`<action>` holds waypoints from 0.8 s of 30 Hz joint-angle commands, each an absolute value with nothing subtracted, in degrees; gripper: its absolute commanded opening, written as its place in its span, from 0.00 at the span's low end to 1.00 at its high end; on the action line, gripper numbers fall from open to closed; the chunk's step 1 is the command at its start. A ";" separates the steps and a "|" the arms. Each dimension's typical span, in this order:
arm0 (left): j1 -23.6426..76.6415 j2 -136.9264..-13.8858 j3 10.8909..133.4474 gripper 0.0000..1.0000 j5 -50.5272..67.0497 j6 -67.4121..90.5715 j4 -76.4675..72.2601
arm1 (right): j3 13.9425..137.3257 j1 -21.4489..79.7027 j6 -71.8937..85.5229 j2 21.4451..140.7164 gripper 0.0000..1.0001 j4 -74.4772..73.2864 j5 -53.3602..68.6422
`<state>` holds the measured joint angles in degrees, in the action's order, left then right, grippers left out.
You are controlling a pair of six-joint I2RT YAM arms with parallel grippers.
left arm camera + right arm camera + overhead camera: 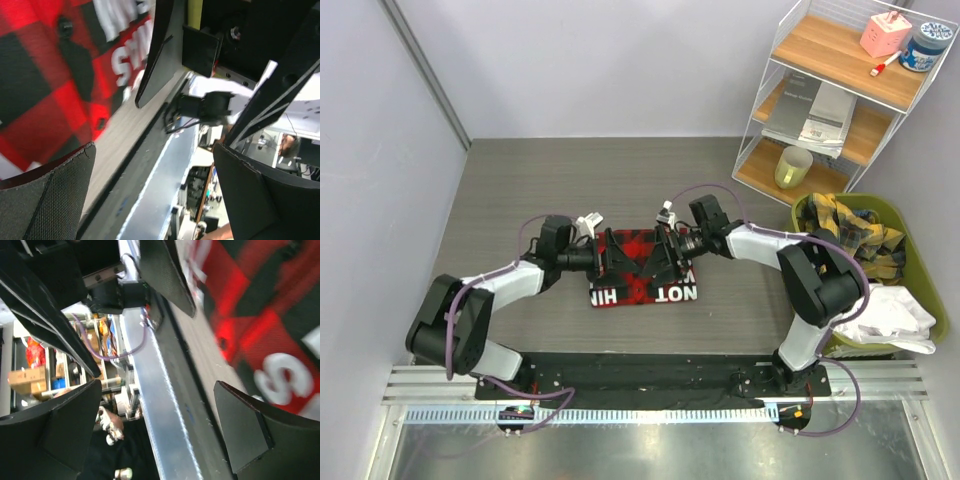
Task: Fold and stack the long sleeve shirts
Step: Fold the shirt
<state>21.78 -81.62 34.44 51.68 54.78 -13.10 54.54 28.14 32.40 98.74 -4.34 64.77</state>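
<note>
Both sets of jaws gape wide, holding nothing, over a folded red-and-black checked flannel shirt [640,270] mid-frame on the grey worktop [570,180].

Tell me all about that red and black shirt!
The shirt is soft-looking red-and-black checked cloth with big white letters along its near edge. It lies folded into a flat rectangle on the grey table. The open left gripper and right gripper hang over it; whether they touch it is unclear.

Matt checked flannel shirt [642,268] cloth
</note>
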 commanded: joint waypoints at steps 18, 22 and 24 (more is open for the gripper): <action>15.97 -78.05 45.07 1.00 65.49 26.01 14.42 | 81.20 13.88 -16.55 111.72 1.00 -61.89 60.29; 18.90 -83.04 49.39 1.00 59.42 30.04 5.12 | 85.34 16.96 -6.52 113.27 1.00 -50.05 60.03; 18.28 -89.98 50.09 1.00 58.80 34.79 0.28 | 88.48 18.19 -5.02 116.18 1.00 -48.78 60.20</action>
